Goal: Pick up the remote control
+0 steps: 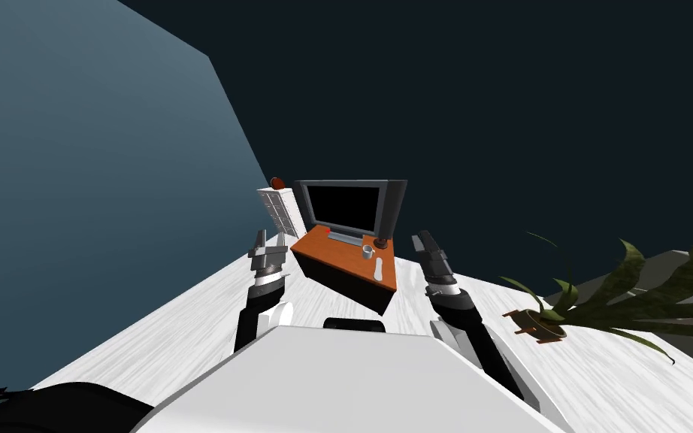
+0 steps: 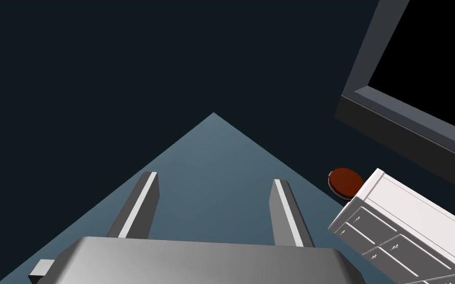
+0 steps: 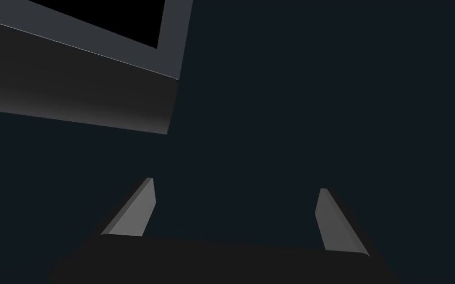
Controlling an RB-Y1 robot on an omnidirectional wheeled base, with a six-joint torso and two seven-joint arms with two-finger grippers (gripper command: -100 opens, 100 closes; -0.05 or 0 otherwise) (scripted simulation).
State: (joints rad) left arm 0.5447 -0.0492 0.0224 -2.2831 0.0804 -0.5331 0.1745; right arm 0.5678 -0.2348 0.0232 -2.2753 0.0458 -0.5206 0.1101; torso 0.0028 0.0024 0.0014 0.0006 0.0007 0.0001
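Head view, remote control [image 1: 378,271]: white and slim, flat on the orange worktop [image 1: 324,252]. You'll find it ahead of and between your two grippers, nearer the right one, touching neither.
Head view, left gripper [image 1: 270,242]: raised just beside the worktop's near corner, clear of it.
Head view, right gripper [image 1: 425,242]: dark, raised off the worktop's opposite side, near the remote control's end.
Head view, neighbours: white mug [image 1: 367,252] just beyond the remote control, television [image 1: 345,207] behind that. Potted plant [image 1: 544,322] on the white floor, well out past your right gripper.
Left wrist view, left gripper: fingers wide apart, nothing between them. White drawer unit [image 2: 404,231] off to one side of the fingers, red-brown round thing [image 2: 345,181] on its top, the television's frame beyond.
Right wrist view, right gripper: fingers wide apart, empty. The television's lower corner sits ahead, off to one side.
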